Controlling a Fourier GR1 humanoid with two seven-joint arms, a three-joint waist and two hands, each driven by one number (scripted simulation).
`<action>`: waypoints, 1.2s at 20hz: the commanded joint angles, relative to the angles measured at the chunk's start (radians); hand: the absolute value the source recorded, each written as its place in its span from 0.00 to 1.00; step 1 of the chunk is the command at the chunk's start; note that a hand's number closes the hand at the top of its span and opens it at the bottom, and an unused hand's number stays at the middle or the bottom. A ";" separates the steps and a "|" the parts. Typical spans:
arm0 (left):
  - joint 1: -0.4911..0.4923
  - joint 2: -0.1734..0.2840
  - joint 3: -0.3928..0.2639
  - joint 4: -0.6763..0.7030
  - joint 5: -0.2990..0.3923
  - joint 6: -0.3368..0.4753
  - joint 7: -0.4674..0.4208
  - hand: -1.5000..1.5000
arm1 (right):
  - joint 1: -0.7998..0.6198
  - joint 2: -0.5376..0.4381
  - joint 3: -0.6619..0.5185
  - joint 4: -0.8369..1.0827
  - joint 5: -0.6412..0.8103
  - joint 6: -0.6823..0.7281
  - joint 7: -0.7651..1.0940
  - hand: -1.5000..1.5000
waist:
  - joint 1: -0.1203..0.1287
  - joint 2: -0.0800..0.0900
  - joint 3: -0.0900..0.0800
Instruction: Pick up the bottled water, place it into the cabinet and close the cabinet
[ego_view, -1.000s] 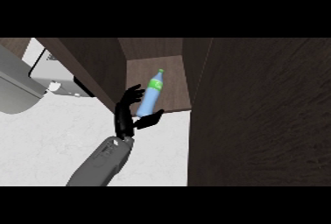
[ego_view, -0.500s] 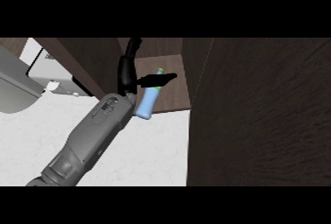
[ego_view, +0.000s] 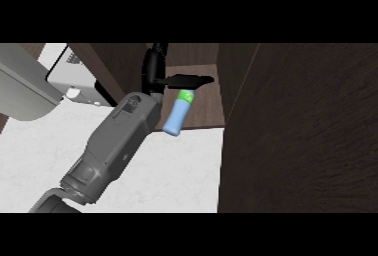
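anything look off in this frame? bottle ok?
The bottled water leans tilted at the cabinet shelf's front edge, base slightly past the lip, cap toward the hand. The door is open. Nothing spilled or damaged.

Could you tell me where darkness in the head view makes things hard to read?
In the head view the black left hand merges with the dark cabinet; the bottled water and pale counter stand out clearly.
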 joint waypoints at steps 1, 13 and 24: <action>-0.042 -0.048 0.037 0.059 0.006 -0.033 -0.035 0.00 | -0.005 0.019 0.021 -0.094 -0.041 -0.033 0.074 0.00 | 0.031 -0.009 0.001; 0.234 -0.051 -0.124 -0.187 0.116 -0.155 -0.083 0.00 | 0.054 0.019 0.030 -0.110 -0.044 -0.014 0.076 0.00 | 0.046 -0.020 0.001; 0.508 -0.044 -0.262 -0.606 0.089 -0.215 -0.022 0.00 | 0.022 0.030 0.026 -0.137 -0.018 -0.082 0.126 0.00 | 0.072 -0.022 0.001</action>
